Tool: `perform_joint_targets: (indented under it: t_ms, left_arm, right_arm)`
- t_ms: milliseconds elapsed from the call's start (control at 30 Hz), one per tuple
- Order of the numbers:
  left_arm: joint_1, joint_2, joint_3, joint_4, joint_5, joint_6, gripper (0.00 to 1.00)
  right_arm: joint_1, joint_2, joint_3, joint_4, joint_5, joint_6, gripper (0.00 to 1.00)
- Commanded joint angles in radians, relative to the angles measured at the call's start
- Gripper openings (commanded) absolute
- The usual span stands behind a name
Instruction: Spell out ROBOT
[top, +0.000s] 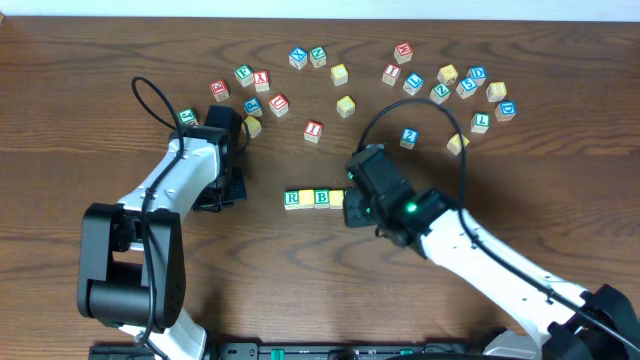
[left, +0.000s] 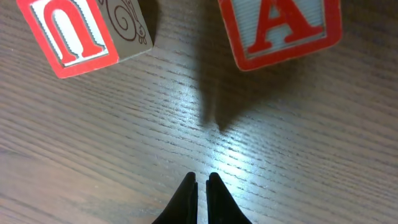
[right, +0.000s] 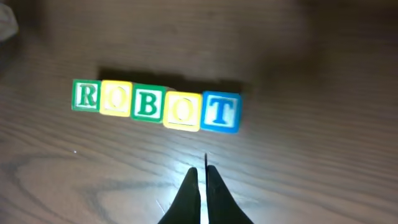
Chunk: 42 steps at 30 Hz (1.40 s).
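Five letter blocks stand in a row reading R (right: 85, 96), O (right: 116, 98), B (right: 148, 102), O (right: 182, 111), T (right: 220, 112). In the overhead view the row (top: 307, 198) lies mid-table, with its right end hidden under my right gripper (top: 352, 212). The right gripper (right: 203, 171) is shut and empty, a little in front of the row, below the second O and the T. My left gripper (left: 202, 180) is shut and empty on bare wood, near a red U block (left: 78, 28) and a red A block (left: 280, 25). It shows in the overhead view (top: 234, 118) to the left of the row.
Several loose letter blocks are scattered across the back of the table, from a green one (top: 219, 90) on the left to a blue one (top: 506, 109) on the right. A red block (top: 314, 129) and a yellow block (top: 345, 105) lie behind the row.
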Motion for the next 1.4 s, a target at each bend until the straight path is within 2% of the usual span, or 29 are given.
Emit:
perform_joint_targets:
  t_ms: [0,200,633,1367]
  left_arm:
    - [0.002,-0.022,0.022,-0.003,-0.013,0.013,0.08]
    - [0.002,-0.022,0.022,0.004,-0.013,0.013,0.08]
    - [0.002,-0.022,0.022,0.020,-0.013,0.013,0.08]
    - [0.002,-0.022,0.022,0.043,-0.013,0.013,0.08]
  right_arm:
    - [0.027,-0.004,-0.085,0.064,0.040,0.042,0.01]
    - [0.027,-0.004,-0.184,0.188,0.040,0.048,0.01]
    - [0.016,0.110,-0.187,0.323,-0.055,0.006,0.01]
    - [0.005,0.129,-0.187,0.340,-0.088,0.003,0.01]
